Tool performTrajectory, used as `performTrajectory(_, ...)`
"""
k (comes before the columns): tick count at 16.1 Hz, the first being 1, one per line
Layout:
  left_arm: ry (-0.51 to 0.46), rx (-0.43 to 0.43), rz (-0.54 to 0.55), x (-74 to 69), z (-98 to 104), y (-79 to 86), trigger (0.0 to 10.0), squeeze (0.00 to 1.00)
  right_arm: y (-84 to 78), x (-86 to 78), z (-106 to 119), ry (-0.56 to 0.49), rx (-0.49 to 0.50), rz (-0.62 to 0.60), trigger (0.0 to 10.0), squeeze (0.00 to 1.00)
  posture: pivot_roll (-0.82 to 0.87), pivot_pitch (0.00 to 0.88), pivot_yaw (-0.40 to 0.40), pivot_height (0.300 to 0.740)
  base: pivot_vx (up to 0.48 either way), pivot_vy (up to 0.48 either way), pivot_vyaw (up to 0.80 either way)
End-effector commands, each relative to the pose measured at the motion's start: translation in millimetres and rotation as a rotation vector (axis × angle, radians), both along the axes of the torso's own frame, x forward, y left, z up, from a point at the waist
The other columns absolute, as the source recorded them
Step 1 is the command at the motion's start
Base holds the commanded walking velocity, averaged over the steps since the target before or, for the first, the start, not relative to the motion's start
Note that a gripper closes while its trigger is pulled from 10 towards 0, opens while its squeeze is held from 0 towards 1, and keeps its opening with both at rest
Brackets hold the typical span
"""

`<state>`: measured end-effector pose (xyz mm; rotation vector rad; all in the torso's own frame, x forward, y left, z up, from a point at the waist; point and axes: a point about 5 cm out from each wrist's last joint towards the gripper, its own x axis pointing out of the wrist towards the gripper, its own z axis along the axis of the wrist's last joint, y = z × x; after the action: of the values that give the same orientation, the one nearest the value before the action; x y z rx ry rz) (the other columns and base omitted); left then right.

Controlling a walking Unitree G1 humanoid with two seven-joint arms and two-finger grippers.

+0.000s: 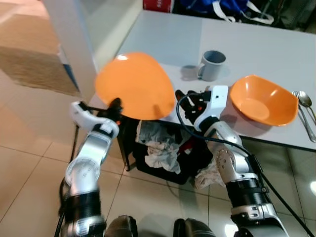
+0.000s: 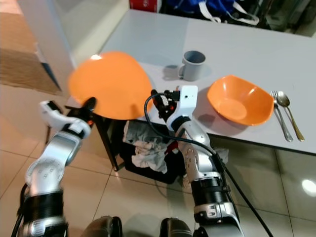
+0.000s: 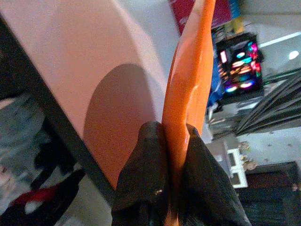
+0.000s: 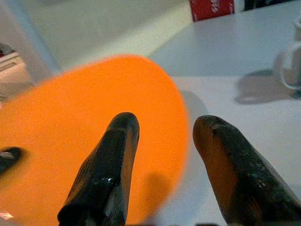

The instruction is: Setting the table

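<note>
A lived-in home dining corner is shown. A grey table [image 1: 256, 44] is laid with an orange bowl [image 1: 261, 101], a grey mug [image 1: 212, 65], and a fork [image 1: 302, 116] and spoon [image 1: 306, 101] beside the bowl. Glossy beige floor tiles [image 1: 29, 173] are seen below, and a brown cardboard box [image 1: 34, 64] beside a white wall. A black crate stuffed with crumpled cloths [image 1: 158, 148] is kept under the table. Bags [image 1: 222, 7] are heaped at the table's far side.

A plain orange round plastic plate [image 1: 134, 85], a matching orange plastic bowl [image 1: 262, 100], a grey ceramic mug [image 1: 212, 64], a pale grey tabletop [image 1: 256, 44].
</note>
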<state>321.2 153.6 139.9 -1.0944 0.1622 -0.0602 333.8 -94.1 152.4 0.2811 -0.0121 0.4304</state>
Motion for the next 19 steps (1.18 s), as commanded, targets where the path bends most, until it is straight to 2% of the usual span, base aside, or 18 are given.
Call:
performTrajectory(1,0.014,-0.010,-0.028,9.4,4.6,-9.1,10.0,0.00,-4.4,-2.3,3.2,-0.011,0.001,-0.020,10.0,0.00,-0.10,0.154,0.002,0.740,0.000,0.000,0.00)
performTrajectory(3,0.011,-0.039,-0.064,19.5,6.9,-15.5,10.0,0.00,-4.1,-4.1,5.1,-0.018,0.003,-0.017,10.0,0.00,-0.10,0.158,0.002,0.740,0.000,0.000,0.00)
performTrajectory(6,0.045,-0.024,-0.090,32.0,3.6,-17.9,10.0,0.00,-2.3,-6.7,6.4,-0.023,-0.001,-0.010,10.0,0.00,-0.11,0.165,0.004,0.740,0.000,0.000,0.00)
performTrajectory(8,0.128,0.008,-0.033,44.3,-9.2,-5.1,10.0,0.00,-2.1,-10.0,7.3,-0.022,-0.006,-0.008,10.0,0.00,-0.12,0.178,0.006,0.740,0.000,0.000,0.00)
performTrajectory(11,0.161,-0.008,0.013,53.6,-16.3,6.1,10.0,0.00,-2.7,-13.7,8.1,-0.022,-0.007,-0.008,10.0,0.00,-0.14,0.187,0.008,0.740,0.000,0.000,0.00)
performTrajectory(12,0.159,-0.005,0.012,54.9,-16.8,6.7,10.0,0.09,-2.9,-14.3,8.2,-0.023,-0.007,-0.008,10.0,0.00,-0.14,0.188,0.009,0.740,0.000,0.000,0.00)
performTrajectory(13,0.151,-0.020,0.010,57.8,-17.1,6.6,10.0,1.00,-3.2,-15.8,8.8,-0.022,-0.006,-0.008,10.0,0.00,-0.14,0.193,0.011,0.740,0.000,0.000,0.00)
performTrajectory(16,0.123,-0.029,-0.028,63.9,-12.1,-1.5,10.0,1.00,-3.8,-18.1,10.6,-0.023,0.001,-0.009,10.0,0.00,-0.15,0.197,0.010,0.740,0.000,0.000,0.00)
performTrajectory(18,0.062,-0.014,-0.078,70.2,3.0,-8.1,10.0,1.00,-2.4,-19.0,11.4,-0.025,0.008,-0.006,10.0,0.00,-0.15,0.194,0.011,0.740,0.000,0.000,0.00)
performTrajectory(19,-0.004,0.028,-0.128,73.4,16.9,-13.9,10.0,1.00,-1.6,-18.7,12.7,-0.030,0.015,-0.002,10.0,0.00,-0.14,0.190,0.008,0.740,0.000,0.000,0.00)
